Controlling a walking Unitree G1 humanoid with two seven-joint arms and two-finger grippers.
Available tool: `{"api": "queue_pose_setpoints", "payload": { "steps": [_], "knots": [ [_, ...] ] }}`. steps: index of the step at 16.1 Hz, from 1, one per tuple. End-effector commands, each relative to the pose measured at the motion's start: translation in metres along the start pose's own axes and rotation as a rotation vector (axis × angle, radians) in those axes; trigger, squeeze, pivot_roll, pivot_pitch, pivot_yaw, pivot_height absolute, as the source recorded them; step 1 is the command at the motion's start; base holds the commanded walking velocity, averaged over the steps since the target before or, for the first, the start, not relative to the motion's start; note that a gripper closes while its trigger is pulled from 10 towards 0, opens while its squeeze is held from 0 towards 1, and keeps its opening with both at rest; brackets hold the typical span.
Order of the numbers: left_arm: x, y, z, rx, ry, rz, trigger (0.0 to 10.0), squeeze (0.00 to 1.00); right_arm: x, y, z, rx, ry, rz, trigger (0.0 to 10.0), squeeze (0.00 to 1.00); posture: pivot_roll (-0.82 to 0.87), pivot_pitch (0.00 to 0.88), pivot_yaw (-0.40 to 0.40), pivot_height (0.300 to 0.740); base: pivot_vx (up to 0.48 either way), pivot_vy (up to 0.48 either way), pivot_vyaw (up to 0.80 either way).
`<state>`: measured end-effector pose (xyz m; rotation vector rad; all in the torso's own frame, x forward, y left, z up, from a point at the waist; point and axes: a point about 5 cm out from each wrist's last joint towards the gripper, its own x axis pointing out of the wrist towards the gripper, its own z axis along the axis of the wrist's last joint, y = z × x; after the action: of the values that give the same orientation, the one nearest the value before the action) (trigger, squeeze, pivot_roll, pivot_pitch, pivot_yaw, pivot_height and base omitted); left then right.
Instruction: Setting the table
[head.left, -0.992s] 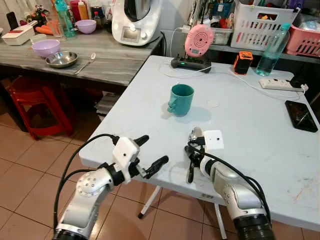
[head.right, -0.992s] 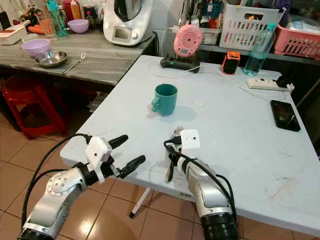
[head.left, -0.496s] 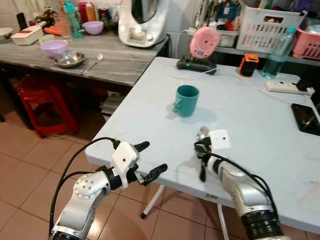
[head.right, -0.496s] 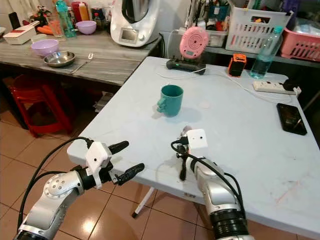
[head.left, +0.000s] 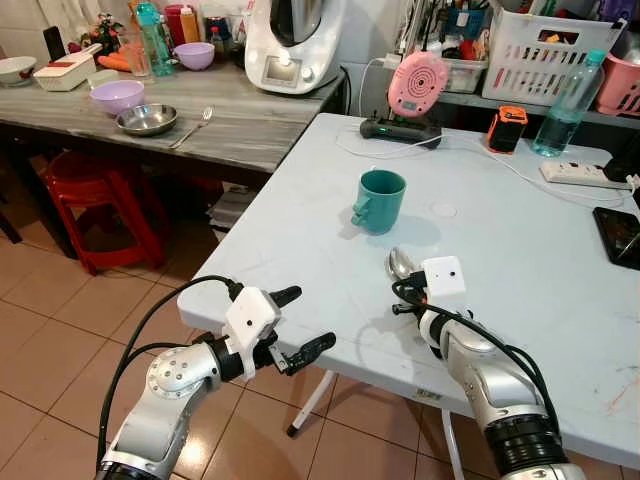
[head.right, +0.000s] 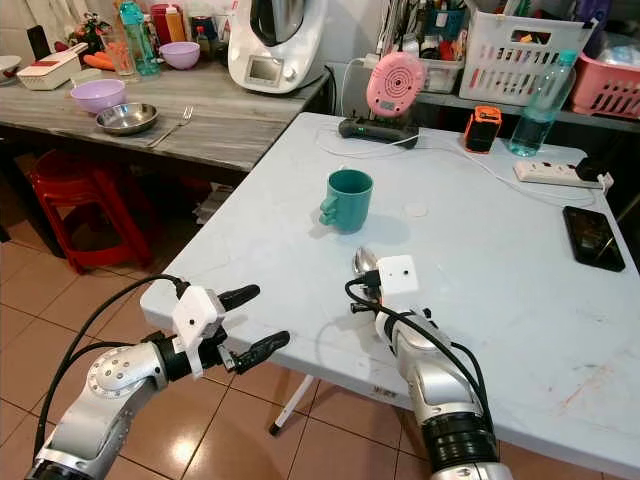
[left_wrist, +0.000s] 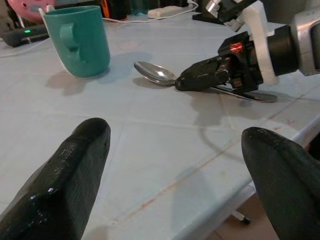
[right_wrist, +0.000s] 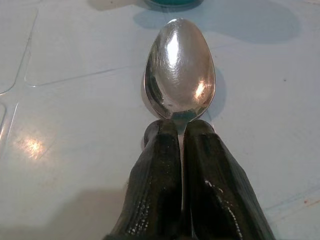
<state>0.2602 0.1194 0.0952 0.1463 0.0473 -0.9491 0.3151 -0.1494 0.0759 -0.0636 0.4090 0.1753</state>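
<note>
The right tool (right_wrist: 181, 131) is clenched on a shiny spoon (right_wrist: 179, 70). The two black fingers (right_wrist: 155, 185) pinch the spoon's neck, and the bowl sticks out past them toward the far side. The spoon lies low on the white bench (head.left: 520, 240), near the front edge. A green mug (head.left: 380, 200) stands a little farther away, just to the left of the spoon, and they do not touch.

The left tool (head.left: 292, 322) hangs in the air at the near left edge of the white bench. Its fingers (left_wrist: 75, 175) are spread wide and it grips nothing.

On the grey bench (head.left: 230, 120) far to the left sit a purple bowl (head.left: 118, 96), a metal dish (head.left: 146, 120) and a fork (head.left: 196, 126).
</note>
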Motion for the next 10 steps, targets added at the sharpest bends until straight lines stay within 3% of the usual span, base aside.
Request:
{"api": "queue_pose_setpoints", "payload": {
  "steps": [1,6,9,10],
  "knots": [
    [0.002,0.008,0.007,0.052,-0.009,0.048,10.0,0.00,0.002,0.000,0.006,0.004,-0.019,-0.009,0.0,0.00,-0.03,0.000,0.014,0.740,0.000,0.000,0.00],
    [0.006,0.017,0.009,0.070,-0.015,0.174,10.0,0.00,0.002,0.006,0.008,0.009,-0.060,-0.002,0.0,0.00,-0.03,0.000,0.013,0.740,0.000,0.000,0.00],
    [0.009,0.020,0.010,0.056,-0.030,0.237,10.0,0.00,0.000,0.005,0.021,0.039,-0.160,-0.038,0.0,0.00,-0.03,0.000,0.013,0.740,0.000,0.000,0.00],
    [0.010,0.024,0.015,0.073,-0.060,0.303,10.0,0.00,-0.003,0.005,0.032,0.053,-0.222,-0.052,0.0,0.00,-0.03,0.000,0.009,0.740,0.000,0.000,0.00]
  ]
}}
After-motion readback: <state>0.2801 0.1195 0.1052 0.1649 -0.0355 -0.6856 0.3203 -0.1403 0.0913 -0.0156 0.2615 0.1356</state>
